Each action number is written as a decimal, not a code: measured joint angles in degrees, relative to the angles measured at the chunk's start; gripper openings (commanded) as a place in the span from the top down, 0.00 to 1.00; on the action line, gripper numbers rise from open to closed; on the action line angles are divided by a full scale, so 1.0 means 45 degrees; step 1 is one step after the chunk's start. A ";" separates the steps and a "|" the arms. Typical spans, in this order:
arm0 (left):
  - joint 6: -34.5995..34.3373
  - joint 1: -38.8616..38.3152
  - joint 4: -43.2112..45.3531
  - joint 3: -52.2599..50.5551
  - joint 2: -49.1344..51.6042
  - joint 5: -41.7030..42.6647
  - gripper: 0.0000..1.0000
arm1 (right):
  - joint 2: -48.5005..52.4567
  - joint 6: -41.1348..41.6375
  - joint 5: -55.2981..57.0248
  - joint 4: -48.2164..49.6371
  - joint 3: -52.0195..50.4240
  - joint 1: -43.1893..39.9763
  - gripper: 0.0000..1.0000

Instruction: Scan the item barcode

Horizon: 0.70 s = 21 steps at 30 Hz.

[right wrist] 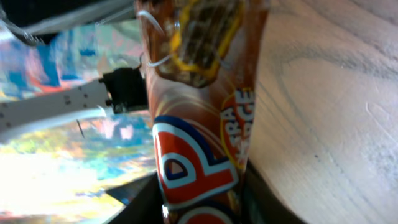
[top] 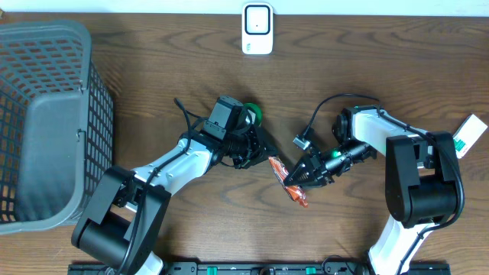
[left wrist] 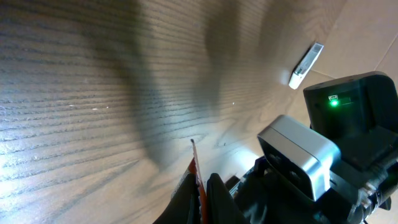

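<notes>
Left gripper (top: pixel 264 155) clenched on snack packet (top: pixel 276 168) at table centre, right gripper (top: pixel 298 179) jaws straddling packet's near end, grip undeterminable, packet print visible only in right wrist view, scanner (top: pixel 257 28) at far edge only overhead.

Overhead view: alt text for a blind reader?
Two robot arms meet over an orange snack packet, the left tool pinching its upper end, the right tool at its middle. A grey basket sits left, a white scanner at the far edge.
</notes>
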 measured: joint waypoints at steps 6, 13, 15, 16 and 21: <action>-0.0243 0.0005 -0.0131 0.0000 -0.0005 0.0155 0.93 | 0.0000 0.0199 -0.0005 0.0000 0.0000 0.0000 0.50; -0.0379 0.0005 -0.1146 0.0146 -0.0199 0.0262 0.93 | 0.0000 0.0665 0.0078 0.0525 0.0000 0.0000 0.01; -0.0374 0.0005 -0.1579 0.0194 -0.0287 0.0277 0.93 | 0.0000 0.0772 0.0452 0.1020 0.0010 0.0000 0.01; -0.0321 0.0010 -0.1904 0.0219 -0.0340 0.0272 0.93 | 0.0000 0.1054 0.0845 0.1297 0.0053 0.0000 0.01; -0.0403 0.0287 -0.2841 0.0112 -0.0146 0.0180 0.93 | -0.0015 0.2676 0.2875 0.2307 0.0520 0.0000 0.01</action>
